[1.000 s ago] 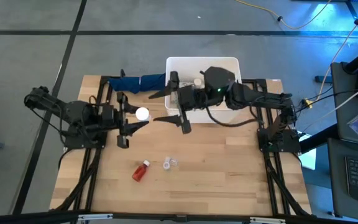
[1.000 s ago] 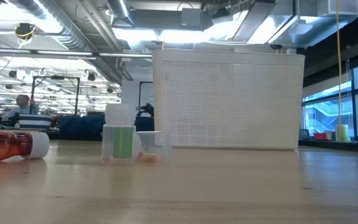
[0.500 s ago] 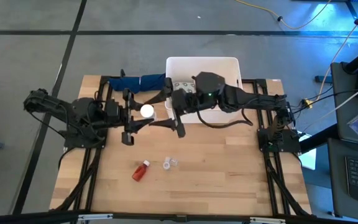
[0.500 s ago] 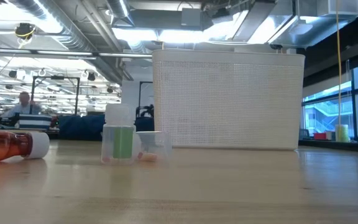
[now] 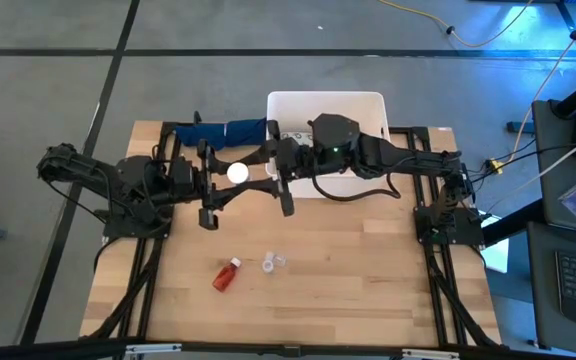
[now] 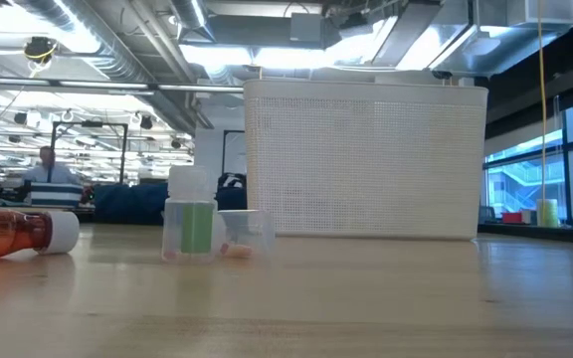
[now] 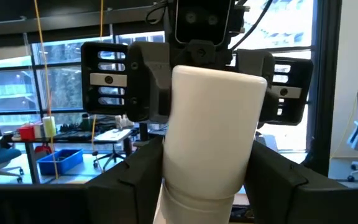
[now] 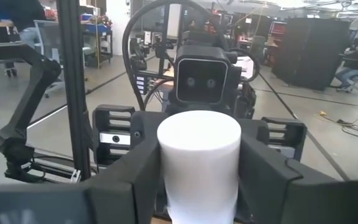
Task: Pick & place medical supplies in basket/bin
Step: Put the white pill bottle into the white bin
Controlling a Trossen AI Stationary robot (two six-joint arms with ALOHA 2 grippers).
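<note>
Left pincer (image 5: 230, 180) pinching white bottle (image 5: 236, 172) above desk (image 5: 348, 290), beside white bin (image 5: 326, 103); right pincer (image 5: 273, 175) closing on same bottle, arm stretched across bin front. Bin contents barely visible. Red bottle (image 5: 227, 274), clear cups (image 5: 274, 263) on desk; blue cloth (image 5: 218, 133) behind

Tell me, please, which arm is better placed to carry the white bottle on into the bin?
Probably the right. The white bottle sits in the left gripper, while the right gripper faces it, fingers closing on it, and its arm already lies across the white bin.
</note>
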